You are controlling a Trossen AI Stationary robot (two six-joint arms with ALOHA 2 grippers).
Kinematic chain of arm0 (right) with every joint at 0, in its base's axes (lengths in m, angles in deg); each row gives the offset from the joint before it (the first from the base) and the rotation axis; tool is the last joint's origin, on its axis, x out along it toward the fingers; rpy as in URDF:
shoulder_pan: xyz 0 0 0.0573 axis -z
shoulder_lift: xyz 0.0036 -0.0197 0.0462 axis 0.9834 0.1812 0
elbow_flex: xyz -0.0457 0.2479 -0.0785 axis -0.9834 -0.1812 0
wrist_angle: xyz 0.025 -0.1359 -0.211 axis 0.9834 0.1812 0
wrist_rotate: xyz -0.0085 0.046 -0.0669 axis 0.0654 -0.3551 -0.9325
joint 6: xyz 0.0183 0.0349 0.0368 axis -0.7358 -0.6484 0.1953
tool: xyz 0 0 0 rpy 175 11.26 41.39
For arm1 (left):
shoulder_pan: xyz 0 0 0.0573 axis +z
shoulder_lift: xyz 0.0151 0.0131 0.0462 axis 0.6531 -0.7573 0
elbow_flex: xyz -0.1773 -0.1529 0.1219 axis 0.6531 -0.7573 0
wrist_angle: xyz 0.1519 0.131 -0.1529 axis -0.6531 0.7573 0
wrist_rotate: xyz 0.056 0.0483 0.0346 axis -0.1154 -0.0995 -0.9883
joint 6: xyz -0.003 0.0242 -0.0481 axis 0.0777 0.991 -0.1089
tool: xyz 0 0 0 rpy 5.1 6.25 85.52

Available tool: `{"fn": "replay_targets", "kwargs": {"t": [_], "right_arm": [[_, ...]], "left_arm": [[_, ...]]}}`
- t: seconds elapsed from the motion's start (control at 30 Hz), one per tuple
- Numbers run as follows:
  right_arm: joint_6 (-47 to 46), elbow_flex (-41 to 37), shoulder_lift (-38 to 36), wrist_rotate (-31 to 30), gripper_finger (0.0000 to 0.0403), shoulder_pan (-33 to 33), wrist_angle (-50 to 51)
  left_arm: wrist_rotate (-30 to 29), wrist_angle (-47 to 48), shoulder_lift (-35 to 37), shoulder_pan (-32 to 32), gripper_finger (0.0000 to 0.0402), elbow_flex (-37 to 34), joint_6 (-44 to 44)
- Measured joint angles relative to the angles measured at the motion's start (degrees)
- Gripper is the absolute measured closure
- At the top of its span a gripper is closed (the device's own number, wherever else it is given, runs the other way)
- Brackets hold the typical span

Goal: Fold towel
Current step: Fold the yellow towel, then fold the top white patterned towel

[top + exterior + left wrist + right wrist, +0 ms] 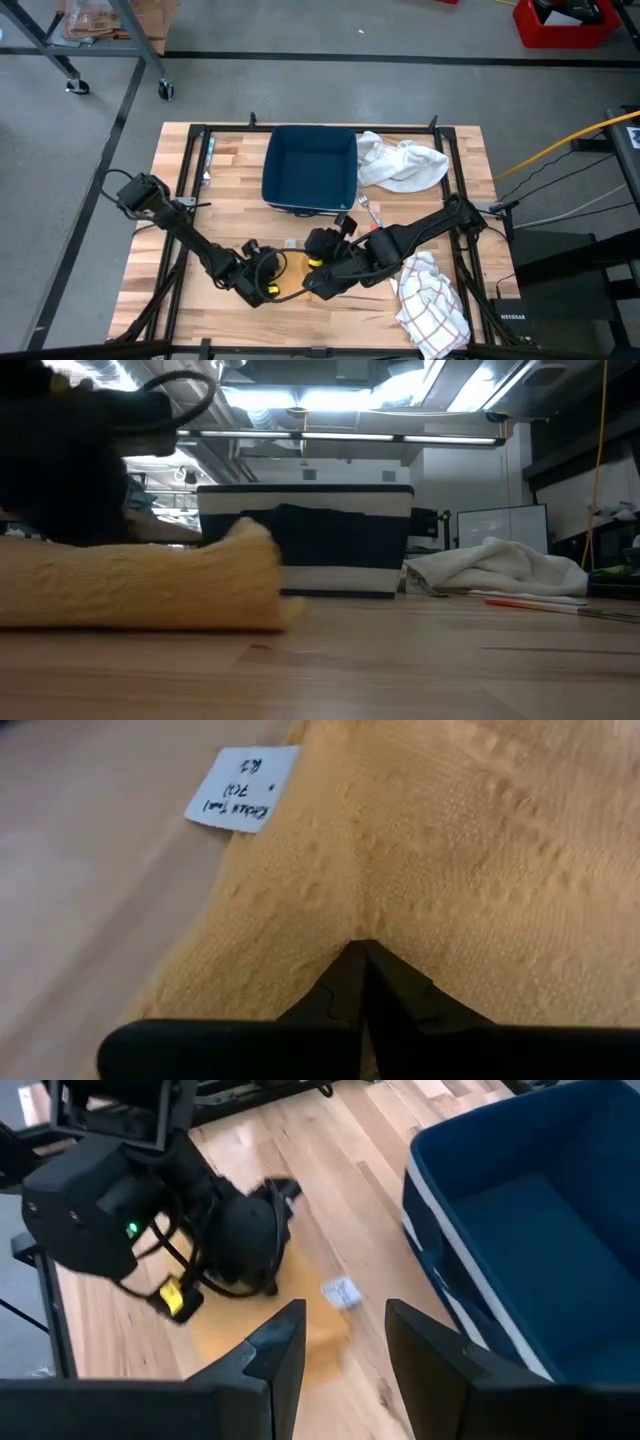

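A yellow knit towel (292, 287) lies flat on the wooden table near its near edge, folded into a small pad; it also shows in the low view (140, 592). A white label (243, 788) sticks out at its edge. My left gripper (362, 952) is shut, down on the towel's left part. My right gripper (345, 1335) is open and hovers well above the towel's right part (305, 1330), touching nothing. In the right wrist view the left gripper (245, 1230) sits at the towel's far edge. My left gripper has its shut fingertips (345, 982) on the towel's top surface (362, 925), coming from above at a slant. A raised ridge of cloth (358, 870) runs on from the tips. Whether cloth is pinched between the fingers or only pressed down, I cannot tell. The towel rests on the table.
A dark blue bin (310, 168) stands at the table's far middle. A crumpled white towel (402, 163) lies to its right, a checked cloth (432, 305) at the near right corner. An orange-and-white utensil (530, 603) lies near the bin. Bare wood shows on the left (170, 270).
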Motion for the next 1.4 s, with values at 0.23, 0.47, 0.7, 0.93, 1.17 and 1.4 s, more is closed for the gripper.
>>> {"fn": "replay_targets", "kwargs": {"t": [0.23,0.47,0.7,0.93,1.17,1.4], "right_arm": [[0.02,0.00,-0.29,-0.39,0.0260,0.07,3.16],[0.02,0.00,-0.29,-0.42,0.0260,0.07,6.05],[-0.07,0.00,-0.29,-4.96,0.0260,0.11,11.97],[0.00,0.00,-0.31,-6.32,0.0260,0.26,17.36],[4.61,-0.01,-0.31,-6.08,0.0260,0.57,17.41],[12.92,-0.01,-0.31,-16.29,0.0260,5.13,17.39]], "left_arm": [[-0.76,24.02,1.04,1.64,0.0399,-0.25,-6.34],[-0.58,42.26,0.85,5.73,0.0399,-1.21,-7.69],[-4.18,45.07,0.82,10.54,0.0398,-3.44,-9.61],[-8.76,44.97,4.93,11.77,0.0398,-2.56,-12.19],[-8.02,42.33,14.99,7.94,0.0398,1.47,0.31],[-4.91,31.23,24.08,3.74,0.0398,2.87,16.76]]}}
